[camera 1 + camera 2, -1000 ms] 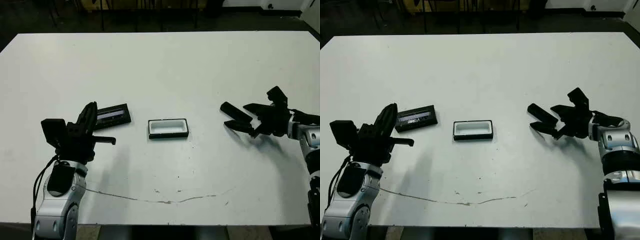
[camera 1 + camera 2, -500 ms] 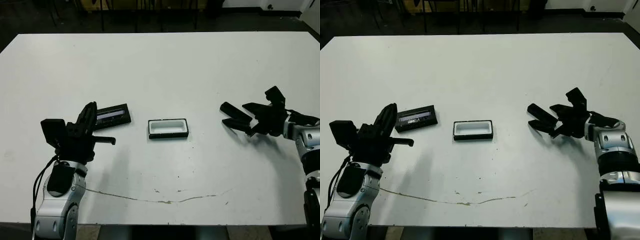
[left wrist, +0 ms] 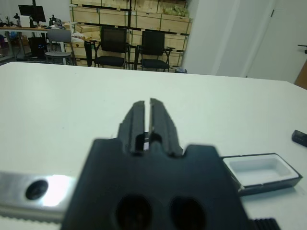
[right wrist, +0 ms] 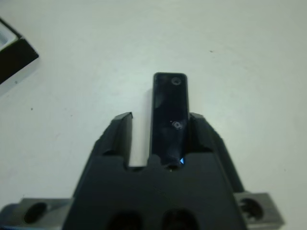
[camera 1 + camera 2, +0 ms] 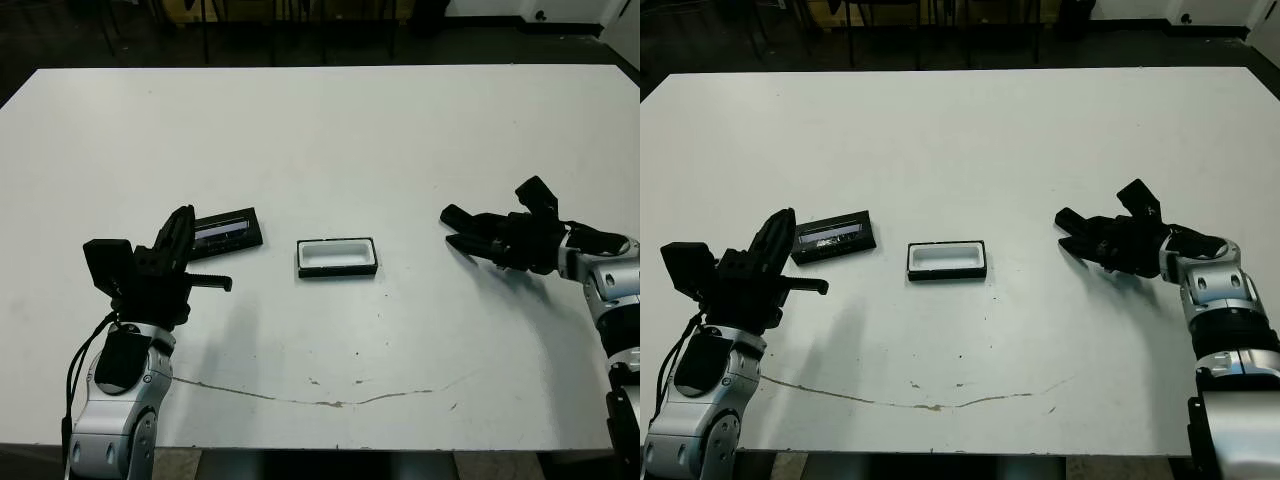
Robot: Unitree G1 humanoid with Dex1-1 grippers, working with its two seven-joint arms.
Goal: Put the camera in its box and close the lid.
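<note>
The slim black bar-shaped camera (image 4: 170, 117) lies on the white surface (image 5: 330, 130) at the robot's right, well apart from the shallow black-walled, white-lined box (image 5: 337, 256) at mid-table. The right claw (image 5: 1087, 238) is open and straddles the camera: in the right wrist view one finger touches the bar's side, while a gap remains at the other finger (image 4: 118, 132). The camera is not yet clamped or lifted.

The flat black lid with its pale glossy strip (image 5: 226, 229) rests left of the box, just beyond the left claw (image 5: 183, 222), whose fingers stand nearly shut on nothing.

Risk: because the bar sits off-centre between the fingers, closure may push it sideways or rotate it, giving a skewed hold. A skewed camera may then catch on the box wall instead of seating in the lining.

Compared with one second ago, the right claw has come lower and closed in around the camera. The left arm, box and lid are unchanged.
</note>
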